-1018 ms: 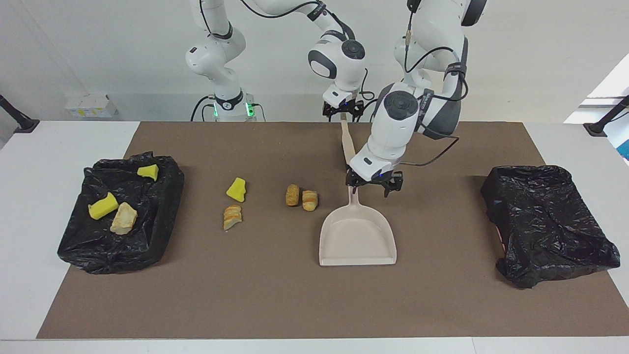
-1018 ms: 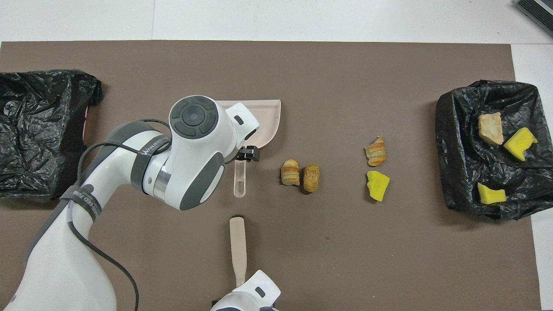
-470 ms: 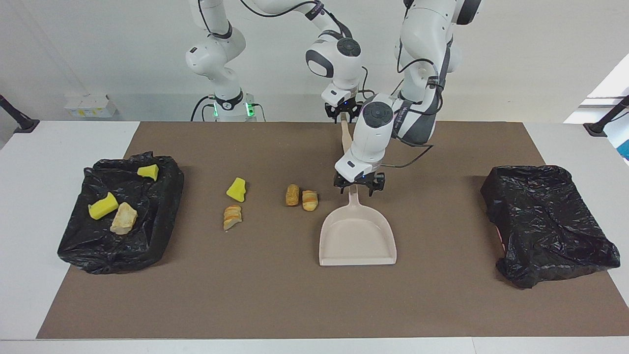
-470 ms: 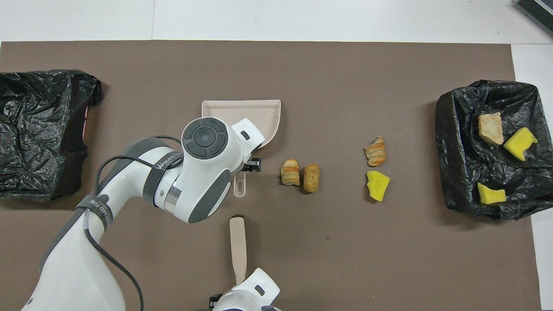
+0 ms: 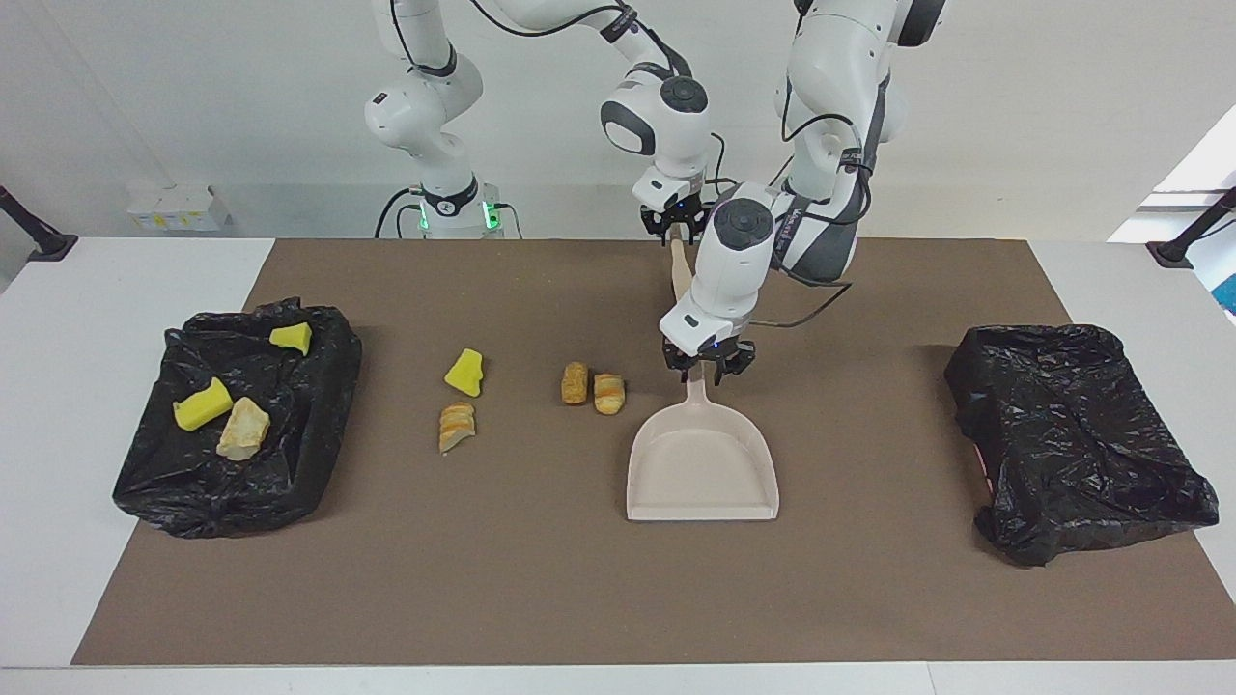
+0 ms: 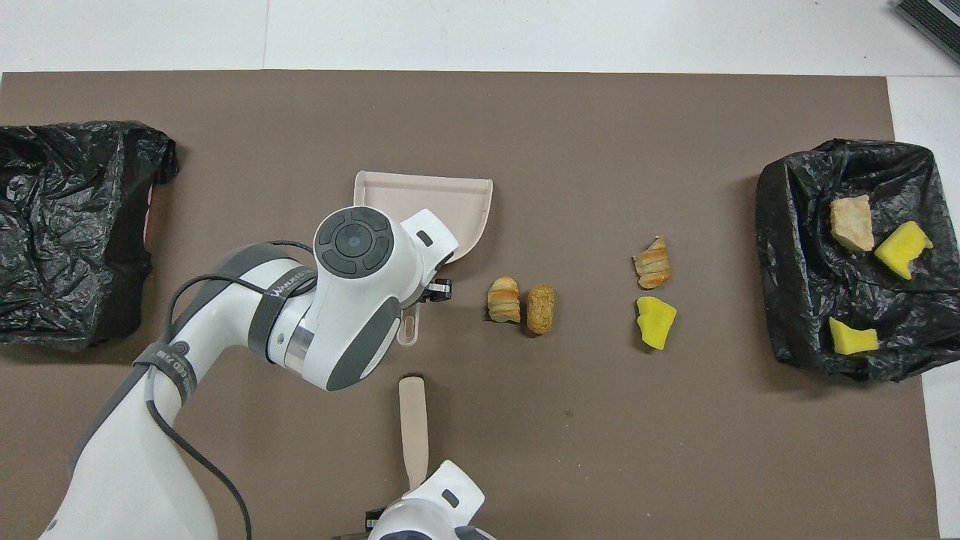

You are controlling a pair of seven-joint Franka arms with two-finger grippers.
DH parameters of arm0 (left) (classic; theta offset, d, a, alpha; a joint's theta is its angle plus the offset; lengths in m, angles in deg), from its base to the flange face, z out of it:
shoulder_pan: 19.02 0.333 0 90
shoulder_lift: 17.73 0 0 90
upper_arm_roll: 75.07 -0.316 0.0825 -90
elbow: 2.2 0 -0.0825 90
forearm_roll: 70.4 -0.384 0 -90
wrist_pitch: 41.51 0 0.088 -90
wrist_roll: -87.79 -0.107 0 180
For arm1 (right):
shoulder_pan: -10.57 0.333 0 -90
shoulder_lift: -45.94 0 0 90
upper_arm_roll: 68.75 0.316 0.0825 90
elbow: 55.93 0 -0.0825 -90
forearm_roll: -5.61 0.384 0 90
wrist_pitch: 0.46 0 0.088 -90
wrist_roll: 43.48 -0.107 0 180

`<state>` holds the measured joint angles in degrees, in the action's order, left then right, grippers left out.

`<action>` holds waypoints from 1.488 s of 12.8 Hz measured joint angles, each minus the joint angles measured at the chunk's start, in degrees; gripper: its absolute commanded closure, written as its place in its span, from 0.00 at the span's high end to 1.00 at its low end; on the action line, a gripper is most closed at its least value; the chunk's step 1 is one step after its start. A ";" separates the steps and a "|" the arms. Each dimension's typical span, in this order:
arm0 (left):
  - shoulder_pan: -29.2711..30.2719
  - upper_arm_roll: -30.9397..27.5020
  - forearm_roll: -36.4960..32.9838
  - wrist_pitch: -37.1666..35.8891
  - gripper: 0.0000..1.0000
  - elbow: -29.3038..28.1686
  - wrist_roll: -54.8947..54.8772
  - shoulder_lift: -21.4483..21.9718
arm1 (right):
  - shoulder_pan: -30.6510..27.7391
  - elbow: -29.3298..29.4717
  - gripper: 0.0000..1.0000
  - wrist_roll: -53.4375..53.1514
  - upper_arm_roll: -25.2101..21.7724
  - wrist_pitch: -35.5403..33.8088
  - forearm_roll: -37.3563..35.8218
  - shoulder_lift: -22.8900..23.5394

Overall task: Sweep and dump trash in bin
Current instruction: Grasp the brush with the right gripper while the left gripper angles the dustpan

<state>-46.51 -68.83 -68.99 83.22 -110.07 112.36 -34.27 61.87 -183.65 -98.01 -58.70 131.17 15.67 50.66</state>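
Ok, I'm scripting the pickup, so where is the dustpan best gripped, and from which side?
Grip the dustpan by its narrow handle, coming straight down from above. It lies flat on the mat, likely too wide to span, while the handle sticks out toward the robots and is slim enough to pinch across.

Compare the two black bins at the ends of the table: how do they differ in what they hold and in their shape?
The bin at the right arm's end holds three pieces of trash, two yellow sponge chunks and one tan piece; the bin at the left arm's end shows none. The first bin's liner sinks in like an open hollow; the second bin's liner lies bunched and crumpled over its top. Both are lined with black plastic and rest on the brown mat.
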 measured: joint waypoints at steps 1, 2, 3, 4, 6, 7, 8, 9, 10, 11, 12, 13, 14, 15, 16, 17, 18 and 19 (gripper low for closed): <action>0.00 -0.05 0.00 0.07 0.00 0.06 -0.18 0.05 | -0.02 0.23 0.00 0.14 -0.03 -1.21 0.00 0.01; 0.02 -0.25 -0.06 0.11 0.00 0.39 -1.05 0.22 | -0.07 1.22 0.00 0.14 -0.08 -4.29 0.00 0.03; 0.05 -0.57 -0.36 0.11 0.00 0.89 -2.78 0.57 | -0.26 2.77 0.00 0.14 -0.14 -8.37 0.00 0.04; 0.10 -0.92 -0.74 0.06 0.00 1.30 -4.82 1.12 | -0.84 4.23 0.00 0.14 -0.18 -11.48 0.00 0.02; 0.63 -1.46 -1.52 -1.81 0.00 1.54 -11.80 2.57 | -2.84 6.03 0.00 0.22 -0.36 -14.61 -0.06 -0.48; 1.31 -1.53 -1.55 -3.81 0.00 1.58 -17.04 3.33 | -4.16 6.43 0.00 0.68 -0.39 -16.02 -0.08 -1.04; 1.88 -1.62 -1.55 -6.16 0.00 1.63 -21.57 4.17 | -5.56 6.58 0.00 1.61 -0.44 -17.39 -0.08 -1.77; 2.41 -1.68 -1.56 -9.19 0.00 1.67 -25.96 5.14 | -7.08 6.63 0.00 2.96 -0.52 -19.01 -0.09 -2.68; 2.85 -1.72 -1.59 -12.46 0.00 1.67 -30.32 6.10 | -8.88 6.62 0.00 4.43 -0.61 -20.77 -0.18 -3.68; 3.21 -1.75 -1.65 -14.91 0.00 1.66 -34.30 6.77 | -10.91 6.56 0.00 6.18 -0.67 -22.41 -0.42 -4.57; 3.51 -1.82 -1.94 -16.75 0.00 1.65 -38.26 7.14 | -12.97 6.48 0.00 7.85 -0.74 -23.80 -0.99 -5.24; 3.81 -1.81 -2.99 -18.21 0.00 1.64 -41.74 7.25 | -15.20 6.37 0.00 9.19 -0.79 -24.86 -2.21 -5.65; 3.95 -1.81 -4.56 -19.62 0.00 1.64 -44.41 7.28 | -17.66 6.29 0.00 11.06 -0.86 -25.54 -3.30 -5.79; 3.97 -1.81 -5.54 -20.96 0.00 1.64 -47.02 7.33 | -20.43 6.21 0.00 13.72 -0.90 -25.79 -4.13 -5.79; 3.96 -1.77 -6.24 -22.08 0.00 1.63 -49.53 7.44 | -23.17 6.14 0.00 16.23 -0.94 -25.84 -5.22 -5.78; 3.96 -1.72 -7.38 -22.85 0.00 1.62 -51.73 7.53 | -25.85 6.14 0.00 18.29 -0.99 -25.84 -6.67 -5.78; 3.95 -1.67 -8.49 -23.13 0.00 1.58 -54.06 7.63 | -28.41 6.14 0.00 20.29 -1.05 -25.82 -8.51 -5.75; 3.93 -1.60 -9.03 -23.13 0.00 1.52 -56.24 7.71 | -30.73 6.14 0.00 22.14 -1.07 -25.71 -10.62 -5.65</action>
<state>-42.58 -70.43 -78.02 60.09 -108.55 56.12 -26.56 31.14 -177.51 -75.87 -59.77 105.47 5.05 45.01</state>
